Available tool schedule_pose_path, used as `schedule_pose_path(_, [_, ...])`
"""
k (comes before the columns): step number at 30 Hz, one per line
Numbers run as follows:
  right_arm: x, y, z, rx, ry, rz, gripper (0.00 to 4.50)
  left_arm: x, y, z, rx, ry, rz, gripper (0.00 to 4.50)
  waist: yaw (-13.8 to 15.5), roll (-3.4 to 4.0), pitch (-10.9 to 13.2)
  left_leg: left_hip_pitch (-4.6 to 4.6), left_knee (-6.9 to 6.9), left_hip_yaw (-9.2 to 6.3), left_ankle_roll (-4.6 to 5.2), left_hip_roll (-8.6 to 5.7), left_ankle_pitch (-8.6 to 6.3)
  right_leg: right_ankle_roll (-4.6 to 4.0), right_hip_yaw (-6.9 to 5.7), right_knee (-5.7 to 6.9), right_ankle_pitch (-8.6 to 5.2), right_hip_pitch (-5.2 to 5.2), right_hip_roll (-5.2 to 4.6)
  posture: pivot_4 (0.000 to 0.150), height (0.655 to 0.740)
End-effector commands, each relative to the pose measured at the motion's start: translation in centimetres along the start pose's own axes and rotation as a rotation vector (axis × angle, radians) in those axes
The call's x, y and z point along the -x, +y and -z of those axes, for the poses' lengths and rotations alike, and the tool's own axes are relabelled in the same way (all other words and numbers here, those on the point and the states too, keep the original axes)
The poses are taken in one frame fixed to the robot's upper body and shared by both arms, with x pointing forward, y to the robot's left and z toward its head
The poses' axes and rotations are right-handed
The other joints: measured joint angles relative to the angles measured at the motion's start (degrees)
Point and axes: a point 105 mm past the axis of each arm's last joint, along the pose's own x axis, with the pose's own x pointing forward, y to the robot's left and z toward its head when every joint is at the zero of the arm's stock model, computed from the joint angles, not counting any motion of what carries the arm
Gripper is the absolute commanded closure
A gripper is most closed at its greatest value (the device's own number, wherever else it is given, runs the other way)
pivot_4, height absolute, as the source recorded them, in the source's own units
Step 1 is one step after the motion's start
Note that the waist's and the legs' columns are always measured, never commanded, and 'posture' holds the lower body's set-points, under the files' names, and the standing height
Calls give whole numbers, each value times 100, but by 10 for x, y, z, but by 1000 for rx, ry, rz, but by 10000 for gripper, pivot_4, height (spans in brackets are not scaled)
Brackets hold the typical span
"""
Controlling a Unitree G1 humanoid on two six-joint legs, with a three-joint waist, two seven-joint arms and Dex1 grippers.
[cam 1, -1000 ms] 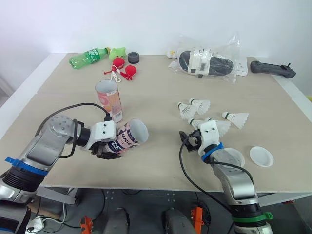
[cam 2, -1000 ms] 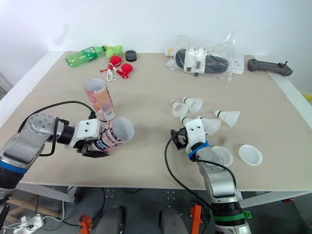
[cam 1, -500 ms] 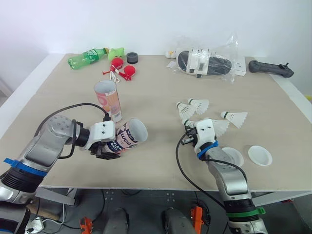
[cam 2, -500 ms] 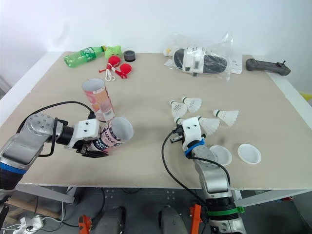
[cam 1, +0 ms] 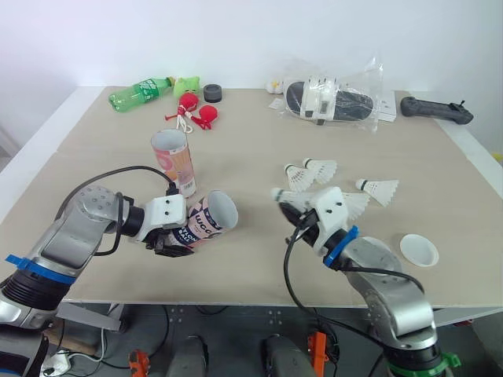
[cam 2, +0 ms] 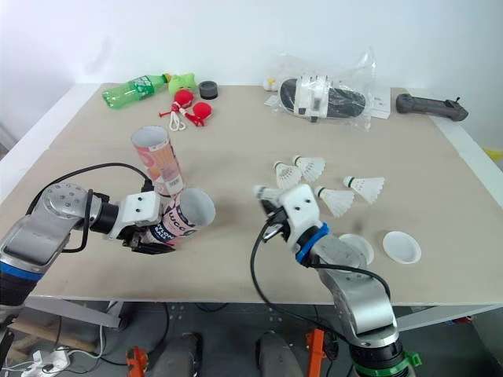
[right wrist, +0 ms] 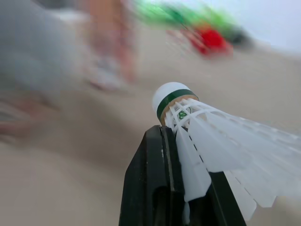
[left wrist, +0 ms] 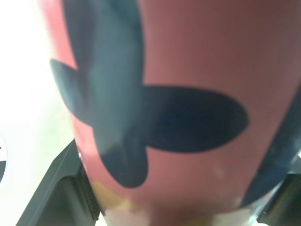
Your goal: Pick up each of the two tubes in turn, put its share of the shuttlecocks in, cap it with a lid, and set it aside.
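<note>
Beige worktop (cam 1: 251, 149). Far edge: green bottle (cam 1: 141, 90) lying flat, black disc (cam 1: 213, 93), red toys (cam 1: 200, 112), bagged device (cam 1: 334, 96), black handle (cam 1: 437, 111). Middle: upright tube (cam 1: 174, 161), loose shuttlecocks (cam 1: 322, 169). Near right: white lid (cam 1: 419, 250).

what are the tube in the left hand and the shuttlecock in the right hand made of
Tube in the left hand: probably printed cardboard, pink wall with dark lettering, thin rim at the open mouth.
Shuttlecock in the right hand: white skirt with a lattice near the cap, likely plastic; smooth white cap, green band.
</note>
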Motion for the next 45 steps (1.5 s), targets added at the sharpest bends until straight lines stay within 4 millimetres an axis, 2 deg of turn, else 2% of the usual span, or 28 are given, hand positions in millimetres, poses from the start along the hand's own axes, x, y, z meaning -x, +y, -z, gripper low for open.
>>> schedule_pose_path(1, [-1,11,-29,110,-28,-190,44694,-8,-4,-1,-3,-4,28,13518,2,-1,0,0,1,0,0,0,0,1,0,-2,0,4,0,1500,7400])
schedule_pose_path(5, [-10,16,-43,221,-2,-332,44694,-9,-4,-2,-3,-6,25,13518,8,-1,0,-1,0,4,1,-2,0,3,4,-10,-5,9,-3,1500,7400])
schedule_pose_path(9, [-22,25,-32,329,88,-431,44694,-9,-5,-2,-1,-7,20,13518,23,-2,0,-4,-4,2,1,-3,0,4,1,-10,-12,9,-3,1500,7400])
schedule_pose_path(17, [-29,33,-26,344,116,-496,44694,-7,-8,-2,11,-7,8,13518,24,-1,0,-6,-3,2,1,-4,0,5,1,-10,-12,6,-3,1500,7400])
schedule_pose_path(18, [-28,33,-28,341,111,-497,37557,-7,-8,-2,12,-7,8,13518,25,-2,0,-6,-3,2,1,-4,0,5,1,-10,-12,7,-3,1500,7400])
schedule_pose_path(22, [-27,31,-35,329,82,-490,22264,-8,-8,-2,13,-8,6,13518,25,-1,0,-6,-3,2,0,-4,0,5,1,-10,-12,6,-3,1500,7400])
schedule_pose_path(23, [-26,31,-39,322,68,-488,17848,-8,-8,-2,13,-8,6,13518,25,-1,0,-6,-3,2,1,-4,0,5,1,-10,-12,6,-3,1500,7400])
schedule_pose_path(24, [-24,31,-42,319,62,-488,11090,-8,-8,-2,12,-8,6,13518,25,-1,0,-6,-4,2,1,-4,0,4,0,-10,-13,6,-3,1500,7400])
schedule_pose_path(26, [-20,29,-45,318,60,-487,2314,-8,-8,-2,9,-7,7,13518,26,-1,0,-6,-4,2,1,-4,0,4,0,-10,-13,6,-3,1500,7400])
schedule_pose_path(27, [-16,26,-48,305,54,-474,308,-8,-8,-3,8,-7,8,13518,26,-1,0,-7,-4,2,0,-4,0,5,1,-10,-13,7,-3,1500,7400])
schedule_pose_path(32, [-2,15,-58,227,32,-430,308,-9,-9,-2,5,-6,14,13518,30,-2,0,-7,-5,1,0,-4,0,5,0,-10,-14,7,-3,1500,7400])
schedule_pose_path(36, [17,-19,-63,83,-7,-266,308,-9,-9,-1,4,-3,20,13518,46,-5,2,-7,-4,-1,0,-4,0,5,-1,-11,-14,9,-4,1500,7400])
schedule_pose_path(38, [19,-51,-42,68,69,-74,308,-9,-9,-1,4,-3,23,13518,43,-5,2,-8,-4,2,0,-5,0,5,2,-12,-13,8,-5,1500,7400])
schedule_pose_path(40, [19,-76,-12,57,172,96,308,-9,-9,-1,3,-3,25,13518,42,-6,2,-6,-4,2,0,-5,0,5,1,-13,-13,8,-5,1500,7400])
schedule_pose_path(43, [16,-99,26,-9,248,303,308,-9,-9,0,2,-2,26,13518,28,-5,2,-4,-5,6,0,-5,0,4,4,-13,-12,4,-6,1500,7400])
schedule_pose_path(45, [10,-99,43,-50,262,371,308,-9,-10,0,1,-3,27,13518,20,-4,2,-5,-6,7,1,-6,0,4,7,-13,-12,3,-5,1500,7400])
